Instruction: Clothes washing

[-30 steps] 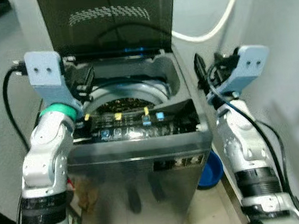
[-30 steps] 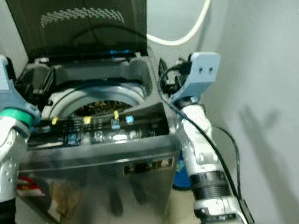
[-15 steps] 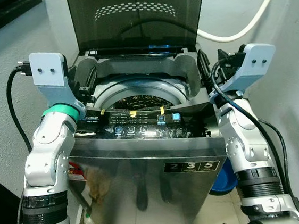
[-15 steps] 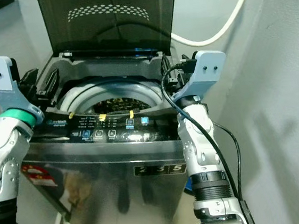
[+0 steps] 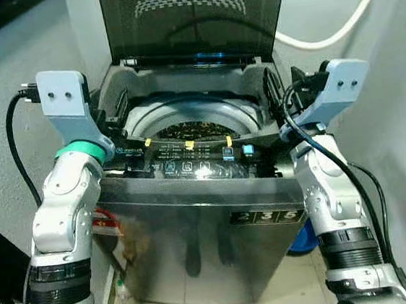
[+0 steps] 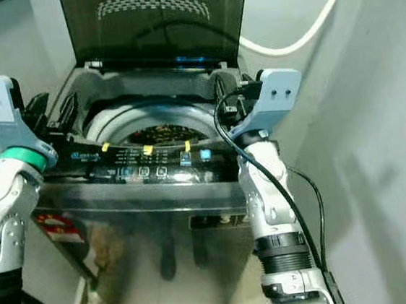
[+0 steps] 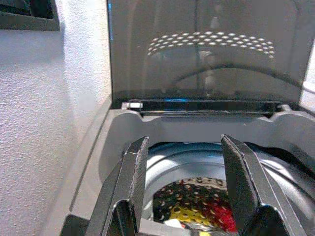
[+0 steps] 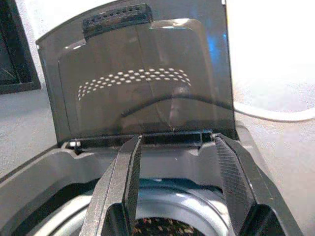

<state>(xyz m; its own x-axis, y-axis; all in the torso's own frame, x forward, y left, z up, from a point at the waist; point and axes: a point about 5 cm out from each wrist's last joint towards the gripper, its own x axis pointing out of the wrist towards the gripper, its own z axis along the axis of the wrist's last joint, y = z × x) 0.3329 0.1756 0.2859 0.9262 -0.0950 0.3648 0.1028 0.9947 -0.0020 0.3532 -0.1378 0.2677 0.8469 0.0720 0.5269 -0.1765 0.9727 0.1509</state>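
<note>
A grey top-loading washing machine stands right before me with its dark lid raised upright. Down in the drum lies dark patterned laundry, with red and yellow cloth showing in the left wrist view. My left gripper hovers open over the machine's left front corner, holding nothing. Over the right edge of the tub my right gripper is open too and points toward the lid. The control panel runs along the front edge between my arms.
A white hose curves along the wall at the back right. A blue basin sits on the floor to the right of the machine. Walls stand close on the left and right.
The whole picture has shifted, so the camera moved. Both arms keep the same pose on either side of the tub, with both grippers open throughout.
</note>
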